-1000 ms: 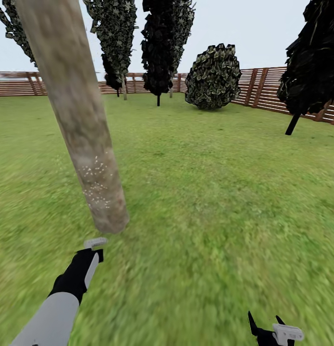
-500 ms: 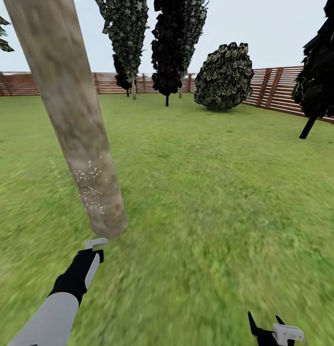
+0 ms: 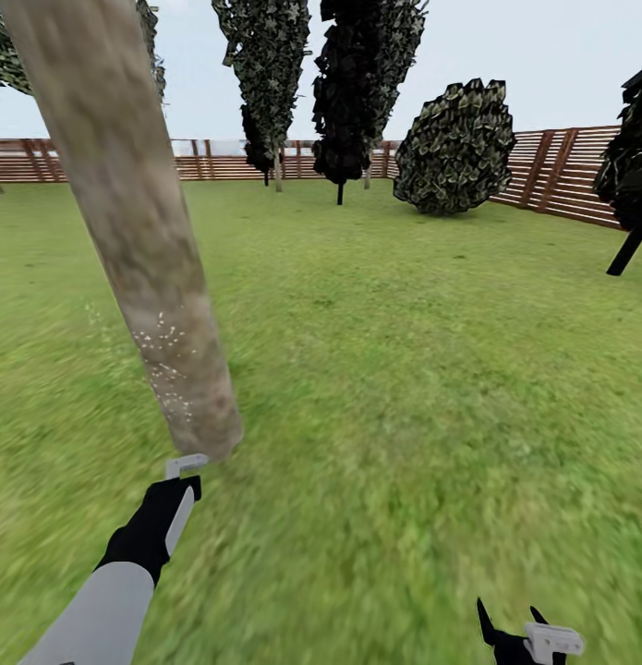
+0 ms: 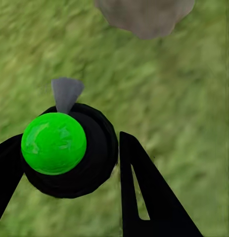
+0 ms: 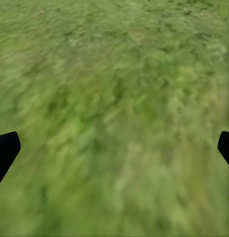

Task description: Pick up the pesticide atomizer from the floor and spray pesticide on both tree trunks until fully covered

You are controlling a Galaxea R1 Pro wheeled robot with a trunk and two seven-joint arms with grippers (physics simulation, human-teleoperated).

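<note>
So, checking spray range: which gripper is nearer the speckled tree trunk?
Left. The left gripper, shut on the atomizer, sits just short of the tree trunk base. The right gripper is open, low over grass far off to the trunk's right.

Mottled grey-brown tree trunk point(image 3: 145, 240), white-speckled; green grass point(image 3: 404, 369); brown slatted fence point(image 3: 561, 171)

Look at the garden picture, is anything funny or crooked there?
Yes. The thick tree trunk looks tilted in the head view, and pale specks dot only its lower part, so most of it looks bare. In the left wrist view, the left pincer grips a black bottle with a bright green top.
</note>
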